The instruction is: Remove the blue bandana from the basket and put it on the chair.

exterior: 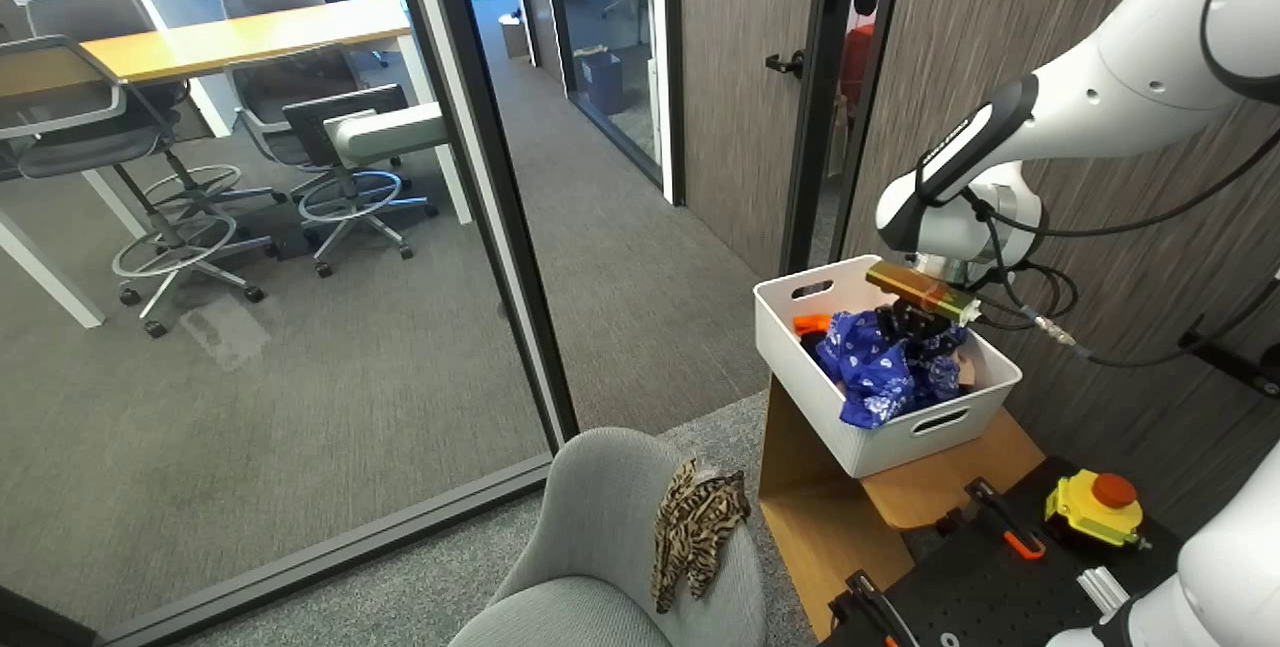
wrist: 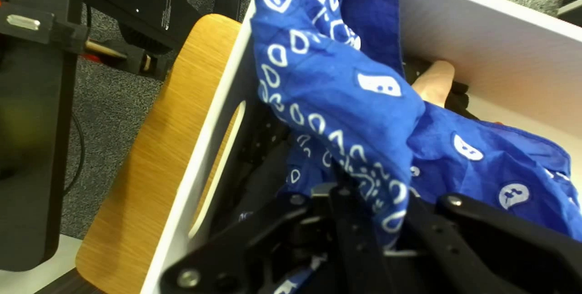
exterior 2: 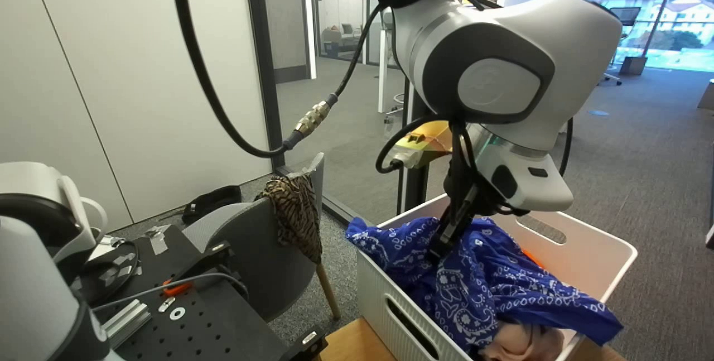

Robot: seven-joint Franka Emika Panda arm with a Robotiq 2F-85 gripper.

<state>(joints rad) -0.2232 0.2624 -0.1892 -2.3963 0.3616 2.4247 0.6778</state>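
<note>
The blue bandana (exterior: 870,382) with white prints lies crumpled in the white basket (exterior: 812,392). In an exterior view part of the bandana (exterior 2: 463,299) rises to the basket's rim and a corner hangs over the near side of the basket (exterior 2: 371,285). My gripper (exterior 2: 440,249) points down into the cloth. In the wrist view a fold of the bandana (wrist: 345,89) runs between the fingers of the gripper (wrist: 373,198), which are close together on it. The fingertips are partly hidden by cloth. The grey chair (exterior: 600,497) stands beside the basket; it also shows behind the black table (exterior 2: 245,255).
A leopard-print cloth (exterior: 695,532) hangs over the chair's back. The basket stands on a wooden stand (exterior: 950,477) next to a black perforated table (exterior: 960,587) with a yellow emergency stop (exterior: 1095,507). The basket also holds a beige item (exterior 2: 521,341). A glass wall frame (exterior: 520,227) stands behind.
</note>
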